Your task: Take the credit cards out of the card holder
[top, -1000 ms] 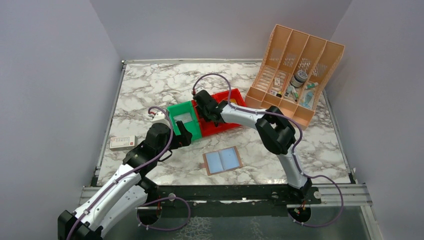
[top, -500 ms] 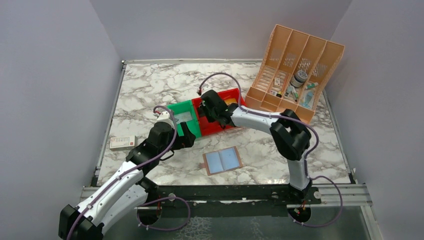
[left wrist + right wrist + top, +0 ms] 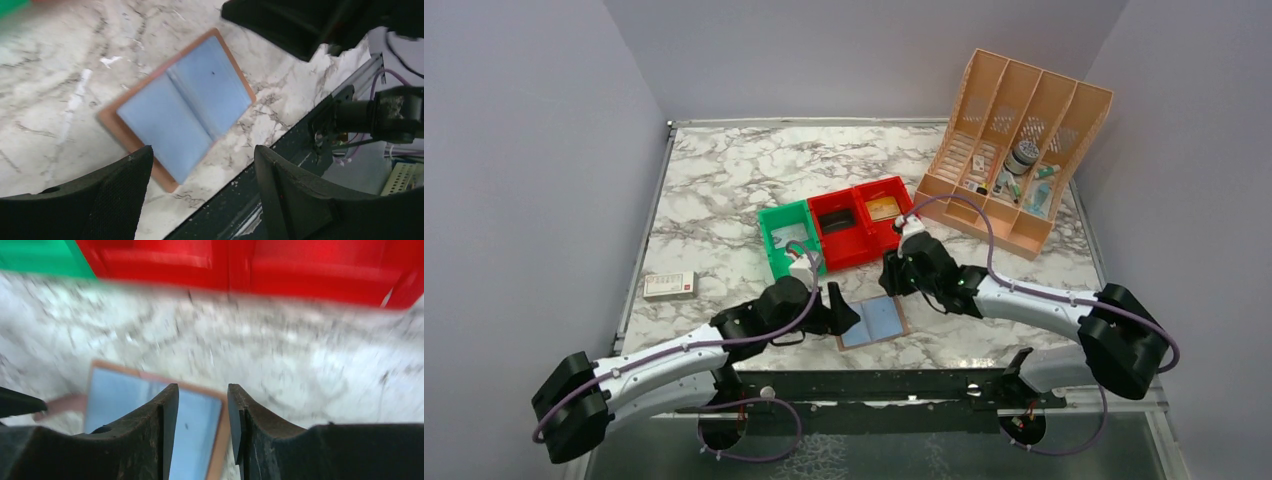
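Observation:
The card holder (image 3: 876,321) lies open and flat near the table's front edge, showing two pale blue panels with no card visible in them. It also shows in the left wrist view (image 3: 185,107) and the right wrist view (image 3: 122,395). A yellow-gold card (image 3: 883,210) lies in the right red bin. A greyish card (image 3: 790,237) lies in the green bin (image 3: 771,243). My left gripper (image 3: 842,308) (image 3: 200,155) is wide open and empty over the holder's left edge. My right gripper (image 3: 891,275) (image 3: 202,390) is slightly open and empty, just above the holder's far right corner.
Two red bins (image 3: 837,245) stand next to the green bin, just behind the holder. A peach file organizer (image 3: 1014,140) stands at the back right. A small white and red box (image 3: 669,285) lies at the left. The dark front rail (image 3: 874,385) runs close below the holder.
Both arms have pulled back from the bins toward the near edge. The left gripper left the green bin and the right left the red bin; both now hang by the card holder.

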Action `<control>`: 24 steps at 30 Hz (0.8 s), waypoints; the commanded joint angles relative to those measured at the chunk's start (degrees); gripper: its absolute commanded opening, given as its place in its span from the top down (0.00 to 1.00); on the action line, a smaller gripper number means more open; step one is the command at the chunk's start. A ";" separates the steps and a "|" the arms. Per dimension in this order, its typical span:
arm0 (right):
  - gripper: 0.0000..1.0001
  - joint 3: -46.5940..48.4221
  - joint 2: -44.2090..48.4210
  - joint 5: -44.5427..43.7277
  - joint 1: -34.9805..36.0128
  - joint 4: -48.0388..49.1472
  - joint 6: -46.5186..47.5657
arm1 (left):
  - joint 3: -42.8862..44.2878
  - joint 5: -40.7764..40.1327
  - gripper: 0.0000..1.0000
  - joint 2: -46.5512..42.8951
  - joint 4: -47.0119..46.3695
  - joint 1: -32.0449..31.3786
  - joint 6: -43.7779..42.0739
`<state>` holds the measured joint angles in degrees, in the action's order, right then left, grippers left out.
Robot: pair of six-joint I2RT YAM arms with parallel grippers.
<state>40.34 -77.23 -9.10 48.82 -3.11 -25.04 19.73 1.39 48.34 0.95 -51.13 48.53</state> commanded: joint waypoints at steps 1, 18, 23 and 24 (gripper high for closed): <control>0.60 -6.72 4.84 5.75 0.37 0.32 -5.85 | 1.40 -14.40 0.25 1.68 -2.77 -10.02 5.86; 0.65 -13.38 6.04 9.19 0.40 -0.69 -9.05 | 3.94 -15.19 0.28 14.65 -2.79 -12.15 5.06; 0.70 -13.68 3.52 11.70 0.40 0.65 -7.86 | 3.48 -15.41 0.37 15.76 -2.83 -12.14 4.95; 0.71 -13.74 3.28 11.66 0.40 0.74 -7.84 | 3.43 -15.32 0.39 16.00 -2.99 -12.15 4.94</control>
<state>27.24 -72.62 0.34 48.82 -4.21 -32.91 22.50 -12.80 63.66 -1.04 -63.02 53.52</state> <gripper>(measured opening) 0.311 0.649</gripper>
